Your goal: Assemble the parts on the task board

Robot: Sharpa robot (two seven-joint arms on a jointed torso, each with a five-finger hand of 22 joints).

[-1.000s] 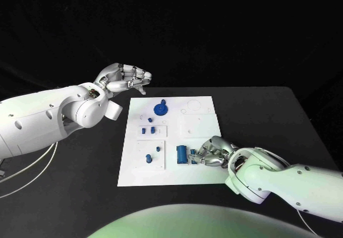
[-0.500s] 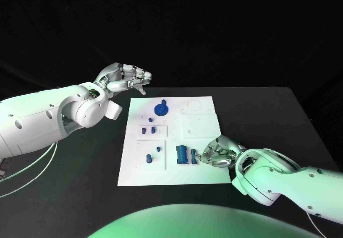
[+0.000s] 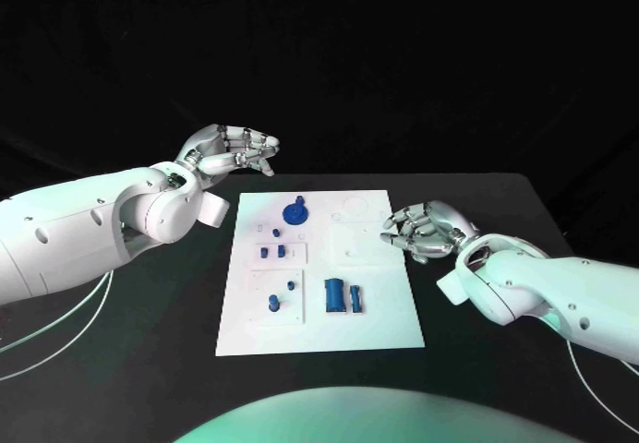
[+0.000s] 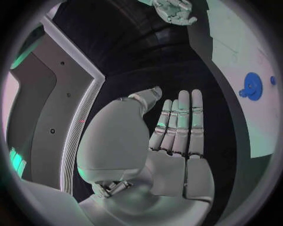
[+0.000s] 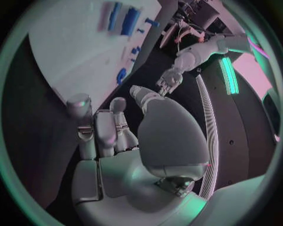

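Head view: the white task board lies in the middle of the black surface and serves as the landmark here. The left robot hand hangs above the surface just beyond the board's far left corner, its fingers curled in toward the palm with nothing between them. The right robot hand sits just off the board's right edge, about level with its upper half, fingers bent inward and loosely cupped, holding nothing and not touching the board. On the board, a round blue part lies near the far end, two small blue parts stand below it on the left side, another small pair lies nearer the robot, and a larger blue block with a slim piece beside it rests close to the board's centre line.

Left wrist view: the left robot hand shows its fingers stretched out side by side, away from the palm, gripping nothing. The board curves past its fingertips, carrying the round blue part. The right robot hand appears beyond the board.

Right wrist view: the right robot hand has its fingers raised and slightly bent, empty. The board lies beyond them with blue parts on it, and the left robot hand hangs past the board's far end
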